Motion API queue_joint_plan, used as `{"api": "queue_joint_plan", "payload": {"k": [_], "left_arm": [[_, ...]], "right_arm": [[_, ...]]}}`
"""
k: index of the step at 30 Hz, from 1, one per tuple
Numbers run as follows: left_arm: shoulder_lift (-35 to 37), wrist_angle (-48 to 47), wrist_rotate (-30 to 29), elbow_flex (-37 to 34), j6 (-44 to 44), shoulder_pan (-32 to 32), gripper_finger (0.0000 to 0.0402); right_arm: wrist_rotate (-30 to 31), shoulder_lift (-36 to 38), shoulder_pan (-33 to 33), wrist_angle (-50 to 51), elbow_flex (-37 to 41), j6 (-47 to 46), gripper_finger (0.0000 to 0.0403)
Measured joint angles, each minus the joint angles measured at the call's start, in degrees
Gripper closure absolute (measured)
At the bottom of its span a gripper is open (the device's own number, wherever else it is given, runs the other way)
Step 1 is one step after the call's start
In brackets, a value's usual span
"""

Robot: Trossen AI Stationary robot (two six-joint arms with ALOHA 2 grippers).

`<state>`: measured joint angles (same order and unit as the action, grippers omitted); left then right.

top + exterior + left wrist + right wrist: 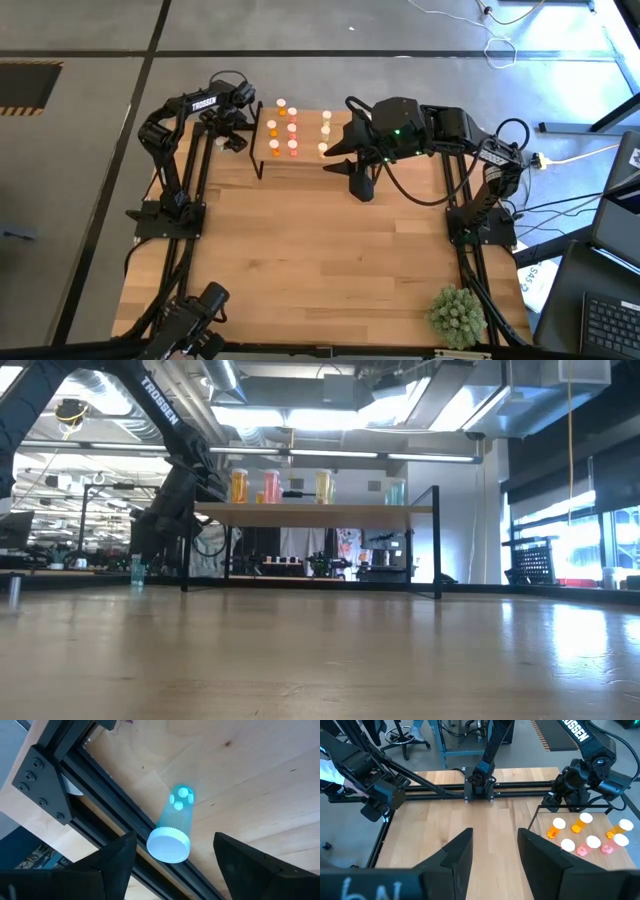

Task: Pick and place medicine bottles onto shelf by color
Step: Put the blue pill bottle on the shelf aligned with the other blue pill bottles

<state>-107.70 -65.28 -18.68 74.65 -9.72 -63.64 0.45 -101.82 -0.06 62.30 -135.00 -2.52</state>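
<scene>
Wooden worktop (330, 260) carries the shelf (300, 162), bottles (291, 128) standing on it. Left gripper (232, 142), jaws apart, hovers beside the shelf over a pale green bottle (172, 827); right gripper (358, 185), jaws apart, near the shelf.

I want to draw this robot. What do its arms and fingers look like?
Both arms are black and jointed. The left arm has white TROSSEN lettering. The right arm has a small green light and black cables looping off it. The fingers are flat, dark, wedge-shaped plates, two per arm.
</scene>
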Motion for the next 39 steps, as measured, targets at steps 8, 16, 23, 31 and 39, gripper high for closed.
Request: {"api": "queue_joint_plan", "payload": {"k": [8, 16, 23, 31, 39], "left_arm": [[0.0, 0.6, -0.2, 0.0, -0.4, 0.0, 0.0206], [0.0, 0.6, -0.2, 0.0, -1.0, 0.0, 0.0261], [0.0, 0.2, -0.2, 0.0, -1.0, 0.0, 0.0288], [0.0, -1.9, 0.1, 1.1, -1.1, 0.0, 0.0288], [0.0, -9.1, -0.5, 6.5, 0.1, 0.0, 0.0288]], "right_arm": [[0.0, 0.0, 0.0, 0.0, 0.0, 0.0, 0.0245], [0.0, 0.0, 0.0, 0.0, 0.0, 0.0, 0.0245], [0.0, 0.0, 0.0, 0.0, 0.0, 0.2, 0.0245], [0.0, 0.0, 0.0, 0.0, 0.0, 0.2, 0.0245], [0.0, 0.0, 0.0, 0.0, 0.0, 0.2, 0.0245]]}}
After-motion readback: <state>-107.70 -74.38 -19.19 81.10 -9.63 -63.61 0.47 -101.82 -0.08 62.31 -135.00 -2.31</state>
